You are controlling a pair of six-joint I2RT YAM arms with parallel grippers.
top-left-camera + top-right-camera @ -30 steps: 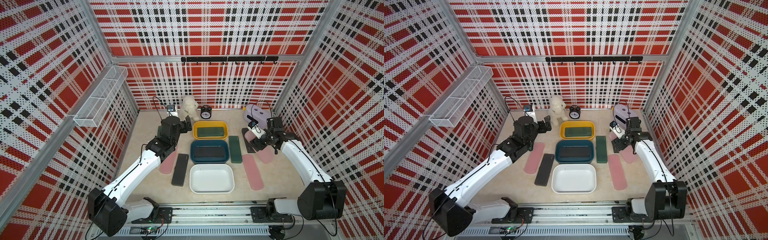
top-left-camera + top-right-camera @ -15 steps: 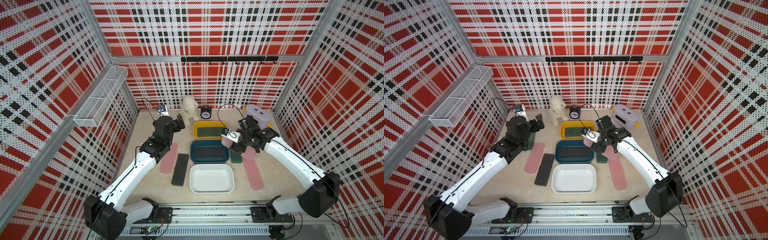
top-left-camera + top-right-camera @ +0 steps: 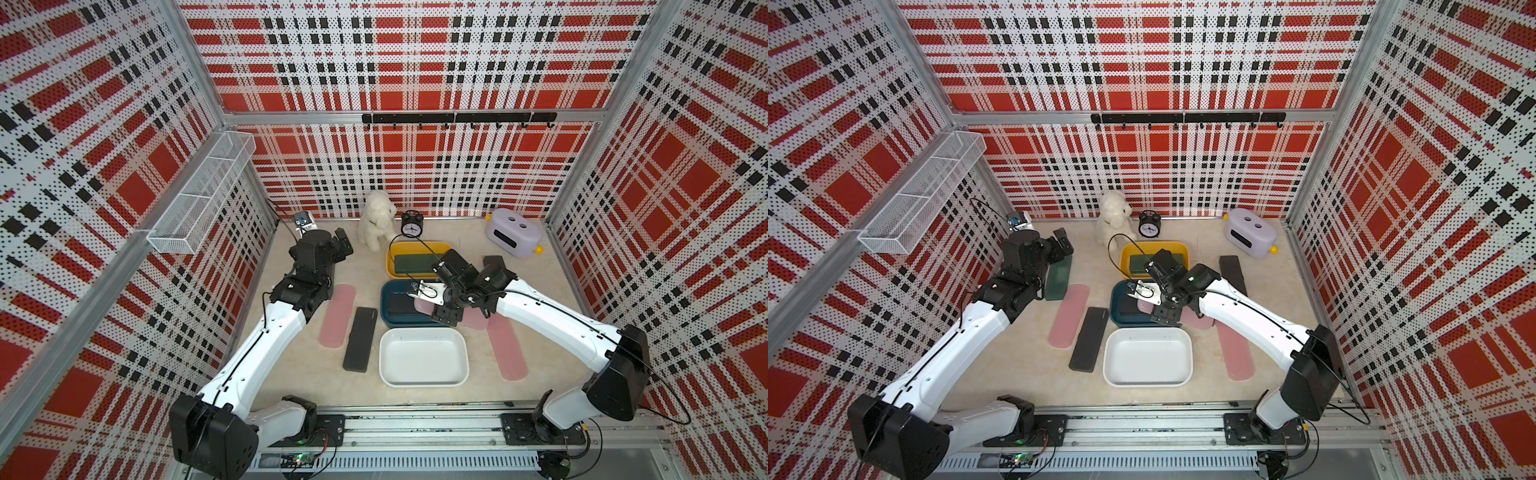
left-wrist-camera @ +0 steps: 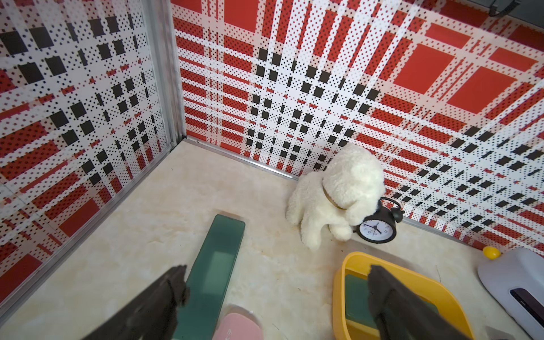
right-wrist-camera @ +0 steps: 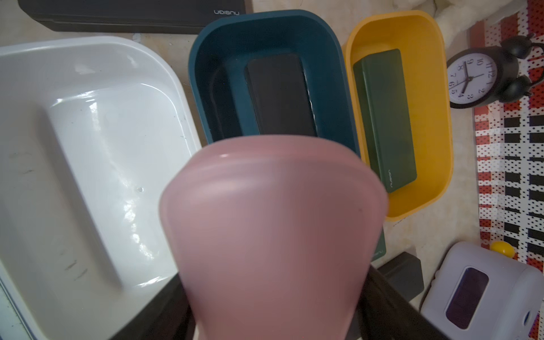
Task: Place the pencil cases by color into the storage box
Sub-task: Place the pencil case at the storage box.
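Clamping a pink pencil case (image 5: 273, 229), right hand (image 3: 448, 312) over blue tub (image 3: 388, 291), left hand (image 4: 276, 285) apart

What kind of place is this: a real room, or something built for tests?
Most likely a purpose-built robot test booth: perforated plaid panels enclose the table, the left arm and right arm sit on a rail, and a plush dog and alarm clock stand as props.
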